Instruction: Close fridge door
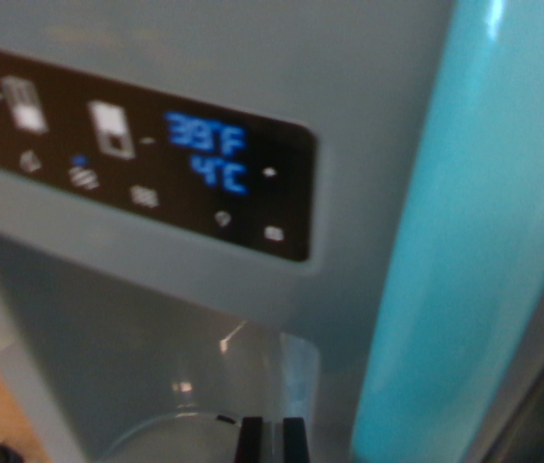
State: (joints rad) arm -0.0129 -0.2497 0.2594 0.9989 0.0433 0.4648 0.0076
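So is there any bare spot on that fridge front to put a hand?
Yes: the plain strip above the control panel, and the smooth handle at the wrist view's right. Under the panel, the dispenser recess is tighter, with dark parts, perhaps the jaws, at its bottom edge.

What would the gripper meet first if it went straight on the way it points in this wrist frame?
Most likely the fridge door, around the dispenser recess below the control panel. Only two dark fingertips show at the bottom edge, and the blurred frame leaves depth unclear. The turquoise handle stands off to the wrist view's right.
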